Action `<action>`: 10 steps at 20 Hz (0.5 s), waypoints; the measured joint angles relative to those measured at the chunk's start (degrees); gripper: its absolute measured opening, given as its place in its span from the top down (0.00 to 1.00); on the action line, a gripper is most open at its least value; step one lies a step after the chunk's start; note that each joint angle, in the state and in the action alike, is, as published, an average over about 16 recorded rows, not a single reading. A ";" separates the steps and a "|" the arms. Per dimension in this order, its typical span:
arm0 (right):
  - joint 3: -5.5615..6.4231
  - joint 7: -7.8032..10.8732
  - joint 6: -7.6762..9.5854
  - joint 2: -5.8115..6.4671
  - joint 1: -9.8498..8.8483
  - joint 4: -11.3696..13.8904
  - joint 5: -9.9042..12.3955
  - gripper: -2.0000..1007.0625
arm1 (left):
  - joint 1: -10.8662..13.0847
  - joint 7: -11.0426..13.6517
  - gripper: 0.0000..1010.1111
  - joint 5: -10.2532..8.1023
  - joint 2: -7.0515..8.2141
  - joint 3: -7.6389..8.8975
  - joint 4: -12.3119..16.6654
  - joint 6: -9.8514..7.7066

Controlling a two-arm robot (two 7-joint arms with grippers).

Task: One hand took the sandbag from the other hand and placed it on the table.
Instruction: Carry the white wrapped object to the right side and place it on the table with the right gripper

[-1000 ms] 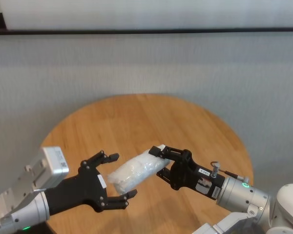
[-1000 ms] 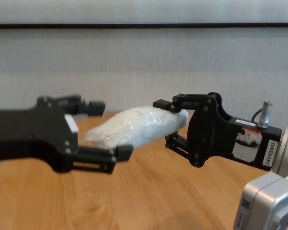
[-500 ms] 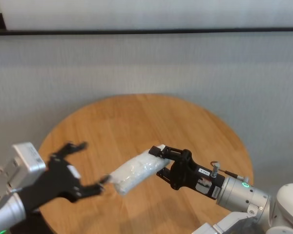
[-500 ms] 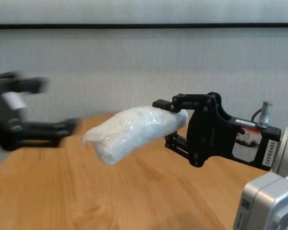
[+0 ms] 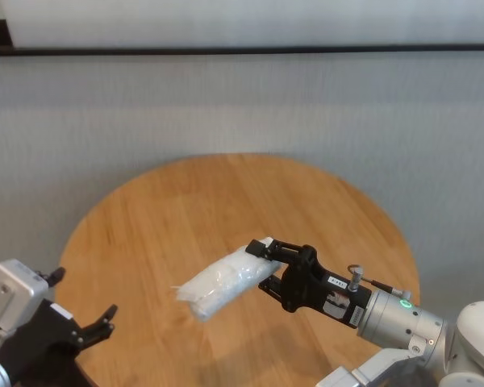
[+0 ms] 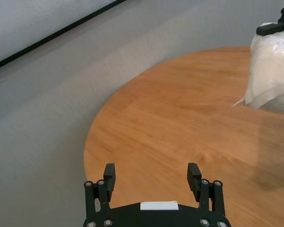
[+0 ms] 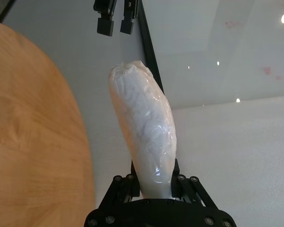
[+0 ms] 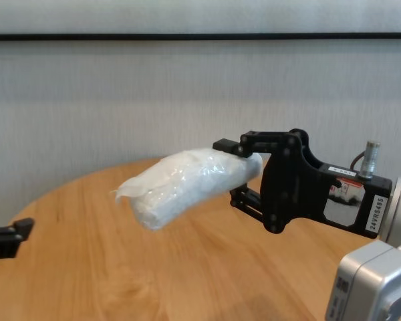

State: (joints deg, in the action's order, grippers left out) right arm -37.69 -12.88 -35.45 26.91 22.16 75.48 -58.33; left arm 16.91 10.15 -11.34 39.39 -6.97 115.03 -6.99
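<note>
My right gripper (image 5: 271, 266), the one labelled "24VRS485", is shut on one end of the sandbag (image 5: 222, 280). It holds the white plastic-wrapped bag roughly level in the air above the round wooden table (image 5: 226, 193). The chest view shows the bag (image 8: 184, 184) sticking out leftward from the right gripper (image 8: 237, 172), clear of the tabletop (image 8: 87, 274). My left gripper (image 5: 79, 298), with a plain white sticker, is open and empty at the table's near left edge, well apart from the bag. In the left wrist view its gripper (image 6: 151, 171) is spread over the table, with the bag (image 6: 272, 71) far off.
A grey wall with a black rail runs behind the table. Bare wood (image 5: 185, 234) lies under and around the held bag. The table's near left rim (image 6: 87, 156) lies just ahead of the left gripper.
My left gripper has drawn back to the near left, away from the sandbag. The right gripper keeps hold of the bag and has not moved.
</note>
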 joint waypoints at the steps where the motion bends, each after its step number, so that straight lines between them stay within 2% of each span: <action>1: 0.00 0.00 0.00 0.00 0.00 0.00 0.00 0.67 | 0.06 -0.05 0.01 0.37 -0.28 -0.04 -0.29 0.12; 4: 0.00 0.00 0.00 0.00 0.00 0.00 0.00 0.67 | -1.01 0.86 0.01 1.55 -0.84 -1.01 -1.73 1.33; 10: 0.00 0.00 0.00 0.00 0.00 0.00 0.00 0.67 | -5.43 4.84 0.01 3.59 -1.54 -4.37 -5.87 5.02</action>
State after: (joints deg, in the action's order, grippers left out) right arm -37.69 -12.88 -35.45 26.91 22.16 75.48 -58.33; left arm 11.49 14.99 -7.74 37.86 -11.34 109.16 -1.97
